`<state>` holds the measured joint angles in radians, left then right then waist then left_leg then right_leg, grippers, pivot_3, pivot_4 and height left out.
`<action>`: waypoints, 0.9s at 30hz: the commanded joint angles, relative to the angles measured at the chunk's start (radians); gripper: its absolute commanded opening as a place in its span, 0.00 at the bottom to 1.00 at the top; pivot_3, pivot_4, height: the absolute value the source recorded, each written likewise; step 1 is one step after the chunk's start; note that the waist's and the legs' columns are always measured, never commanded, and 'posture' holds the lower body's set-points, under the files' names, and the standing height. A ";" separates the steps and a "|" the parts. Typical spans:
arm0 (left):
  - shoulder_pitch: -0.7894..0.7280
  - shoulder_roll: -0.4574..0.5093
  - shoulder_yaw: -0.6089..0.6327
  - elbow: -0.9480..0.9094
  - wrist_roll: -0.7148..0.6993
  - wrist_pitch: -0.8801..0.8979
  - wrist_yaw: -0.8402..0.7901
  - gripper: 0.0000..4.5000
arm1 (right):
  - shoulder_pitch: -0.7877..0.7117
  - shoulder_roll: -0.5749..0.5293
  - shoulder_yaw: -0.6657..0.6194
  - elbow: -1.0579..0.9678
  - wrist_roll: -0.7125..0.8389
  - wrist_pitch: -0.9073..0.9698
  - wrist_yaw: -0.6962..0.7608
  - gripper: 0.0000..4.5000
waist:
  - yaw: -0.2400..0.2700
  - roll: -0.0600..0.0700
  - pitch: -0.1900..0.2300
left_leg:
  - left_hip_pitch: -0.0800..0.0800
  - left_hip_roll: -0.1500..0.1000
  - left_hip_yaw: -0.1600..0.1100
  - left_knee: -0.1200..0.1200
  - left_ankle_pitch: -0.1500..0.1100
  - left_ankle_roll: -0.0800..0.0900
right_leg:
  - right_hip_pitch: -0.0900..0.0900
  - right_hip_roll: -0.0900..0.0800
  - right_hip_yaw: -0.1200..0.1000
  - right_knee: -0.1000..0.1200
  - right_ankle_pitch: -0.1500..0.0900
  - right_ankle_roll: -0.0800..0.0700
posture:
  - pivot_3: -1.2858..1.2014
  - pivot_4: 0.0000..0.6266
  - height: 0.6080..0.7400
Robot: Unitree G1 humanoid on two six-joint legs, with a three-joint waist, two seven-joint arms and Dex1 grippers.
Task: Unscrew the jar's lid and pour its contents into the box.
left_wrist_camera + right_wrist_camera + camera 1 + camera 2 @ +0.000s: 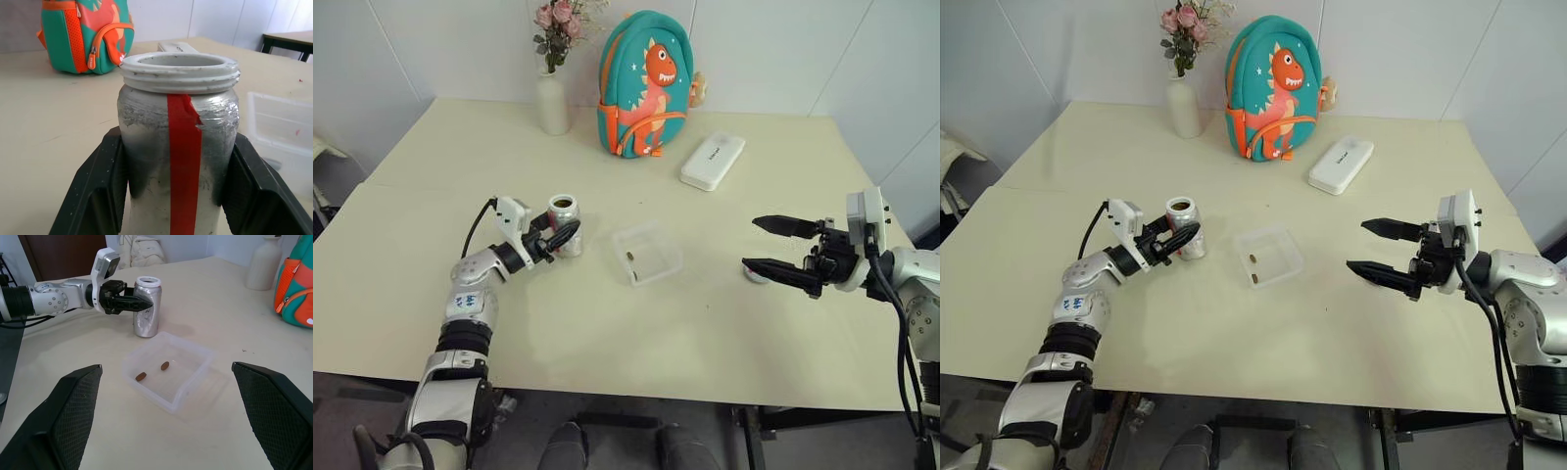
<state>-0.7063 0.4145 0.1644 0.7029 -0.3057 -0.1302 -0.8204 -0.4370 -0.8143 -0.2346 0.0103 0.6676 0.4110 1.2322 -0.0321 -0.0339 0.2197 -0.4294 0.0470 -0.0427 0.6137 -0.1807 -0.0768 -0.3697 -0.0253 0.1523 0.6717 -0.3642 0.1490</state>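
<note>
**Observer:** Where's the jar?

**Operator:** Left of centre in the head view. My left gripper is clamped on the jar, upright on the table, mouth open. Just right of it sits the box with two small brown pieces inside, so I judge the pour is done.

**Observer:** And the right side?

**Operator:** The right gripper hangs spread wide, holding nothing. A small round thing lies by its lower finger (perhaps the lid; I can't tell).

**Observer:** The room?

**Operator:** Pale tabletop, white walls; vase, dinosaur backpack and white case along the upper frame.
</note>
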 commanded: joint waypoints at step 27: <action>0.134 0.324 0.000 -0.195 0.029 0.142 -0.257 0.99 | -0.078 -0.017 0.016 0.068 -0.041 -0.033 0.077 1.00 | -0.030 0.000 0.000 | 0.007 0.001 0.001 -0.011 -0.003 0.000 | 0.007 -0.001 0.000 -0.013 -0.001 -0.002 | 0.52 0.24 1.00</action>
<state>-0.5689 0.7205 0.1467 0.5155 -0.2688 0.0140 -1.0603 -0.4971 -0.8128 -0.2000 0.0867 0.6200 0.3915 1.2958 -0.0624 -0.0339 0.2197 -0.4222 0.0484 -0.0419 0.6024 -0.1839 -0.0767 -0.3623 -0.0261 0.1517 0.6585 -0.3654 0.1465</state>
